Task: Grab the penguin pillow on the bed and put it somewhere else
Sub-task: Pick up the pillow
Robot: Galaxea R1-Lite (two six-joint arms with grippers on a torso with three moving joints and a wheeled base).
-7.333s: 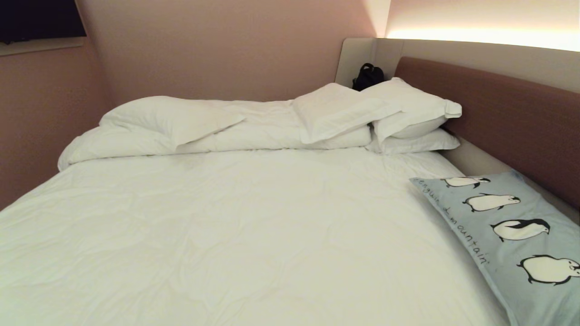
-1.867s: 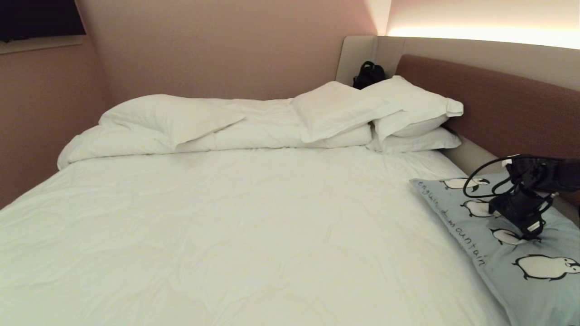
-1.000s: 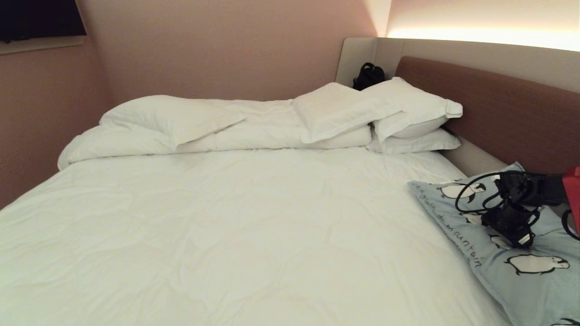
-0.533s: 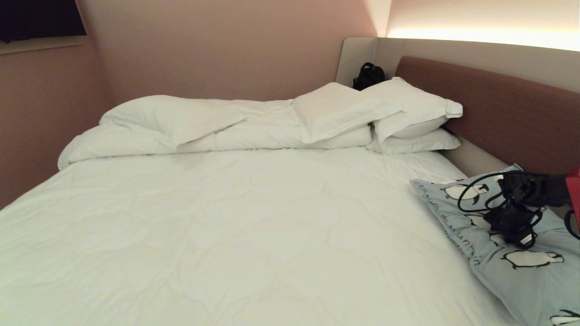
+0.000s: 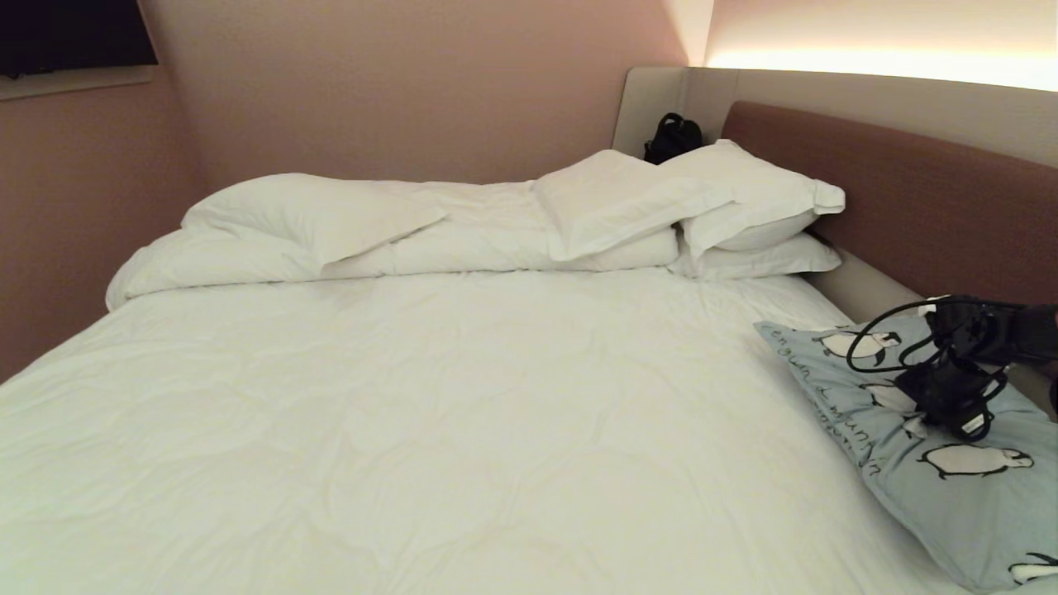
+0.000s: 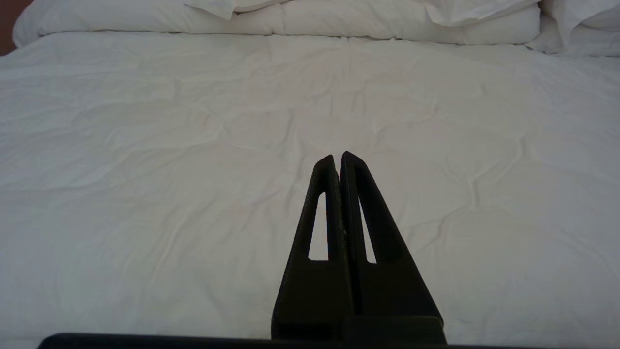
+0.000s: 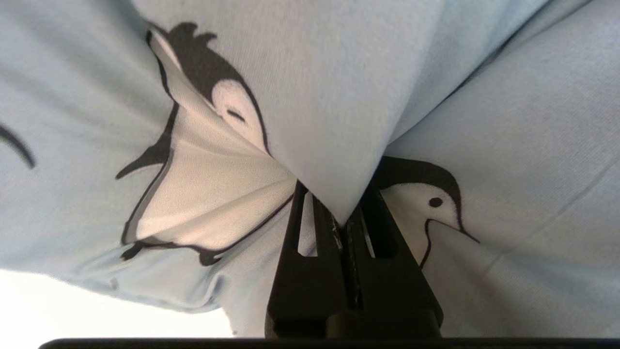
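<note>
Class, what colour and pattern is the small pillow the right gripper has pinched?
Light blue-grey pillow with black-and-white penguins; right wrist view shows it best.

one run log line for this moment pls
phase: grasp | right gripper: shut, pinching a fold of the penguin pillow | pillow: on the bed, right side by the headboard | left gripper: shut, idle above the sheet

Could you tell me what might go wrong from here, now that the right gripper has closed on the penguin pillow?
1. The right gripper pinches only a fold of the penguin pillow's cover, so the fabric could slip out or the filling sag when it lifts.
2. The pillow lies at the bed's edge against the brown headboard; a lift might drag it along the headboard or drop it off the side.
3. The left gripper is shut and parked over the duvet, so nothing backs up a slip.
</note>
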